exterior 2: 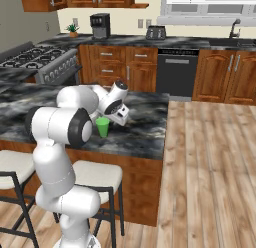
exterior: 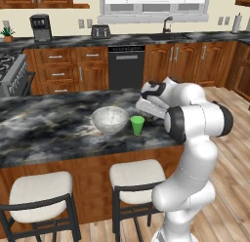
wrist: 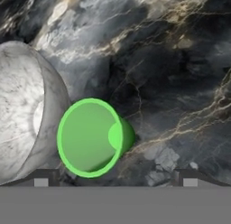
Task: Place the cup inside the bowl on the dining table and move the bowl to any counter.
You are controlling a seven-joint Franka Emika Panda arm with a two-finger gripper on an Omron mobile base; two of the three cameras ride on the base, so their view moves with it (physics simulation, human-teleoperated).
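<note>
**Green cup under open jaws, bowl beside it**

Nearest the hand camera, the cup [wrist: 92, 137] stands upright and empty on the marbled counter [wrist: 171, 74], beyond the wide-open jaws' fingertips [wrist: 41, 179]. At its 9 o'clock sits the bowl [wrist: 22, 114], also empty and partly cut off by the frame edge; whether they touch is unclear.

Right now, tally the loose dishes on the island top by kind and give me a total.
Cup: 1, green, standing upright beside the bowl.
Bowl: 1, pale speckled, with nothing in it.
Total: 2, both on the island top.
</note>
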